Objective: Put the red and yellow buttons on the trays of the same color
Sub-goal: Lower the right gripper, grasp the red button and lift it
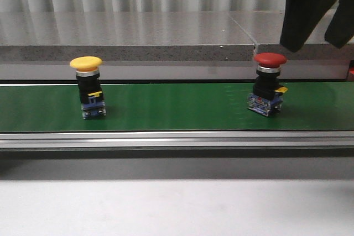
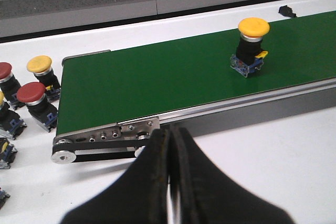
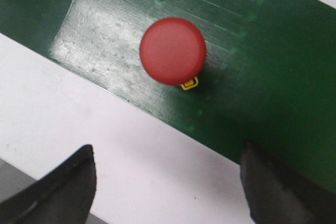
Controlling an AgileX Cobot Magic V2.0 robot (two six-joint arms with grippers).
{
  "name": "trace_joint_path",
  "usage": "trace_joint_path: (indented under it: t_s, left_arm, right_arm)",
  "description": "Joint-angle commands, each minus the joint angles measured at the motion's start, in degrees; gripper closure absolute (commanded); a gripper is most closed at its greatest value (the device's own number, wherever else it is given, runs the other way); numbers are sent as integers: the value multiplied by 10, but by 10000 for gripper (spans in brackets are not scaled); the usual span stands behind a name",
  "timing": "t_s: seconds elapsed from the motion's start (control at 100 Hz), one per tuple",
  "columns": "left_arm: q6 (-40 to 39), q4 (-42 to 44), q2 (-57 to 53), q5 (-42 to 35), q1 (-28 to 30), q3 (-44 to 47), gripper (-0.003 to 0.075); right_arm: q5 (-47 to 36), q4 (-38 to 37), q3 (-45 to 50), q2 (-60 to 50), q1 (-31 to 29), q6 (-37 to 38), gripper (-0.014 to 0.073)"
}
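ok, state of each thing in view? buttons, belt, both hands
Yellow mushroom-cap push button: upright on belt, untouched.
Red mushroom-cap push button: upright on belt, untouched, below right hand.
Green conveyor belt: carries both buttons.
Left hand: shut, empty, off the belt.
Right hand: open, above the red button.
Spare red and yellow buttons: standing beside belt end.

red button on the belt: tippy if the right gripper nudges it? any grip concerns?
Probably tippy: the red button has a wide mushroom cap on a narrower body though it stands upright on the green belt. A side push at the cap would likely topple it. The smooth domed cap looks slippery, so the open right gripper should likely clamp around the cap and the neck just under it.
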Motion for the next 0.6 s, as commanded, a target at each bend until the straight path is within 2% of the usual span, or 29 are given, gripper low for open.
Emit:
trace_joint_path:
  t_s: [0.0, 0.2, 0.46, 0.59]
  left_arm:
    - [-2, -3, 7, -44, -6, -14, 741]
    - [-2, -3, 7, -44, -6, -14, 741]
    - [-2, -3, 7, -44, -6, -14, 741]
    - [-2, -3, 7, -44, -6, -14, 741]
  right_arm:
    - [-5, 8, -32, 12, 0, -20, 28]
    - [-38, 1, -56, 60, 0, -22, 41]
    - [-59, -2, -57, 80, -20, -22, 259]
    - [-64, -2, -57, 79, -26, -22, 321]
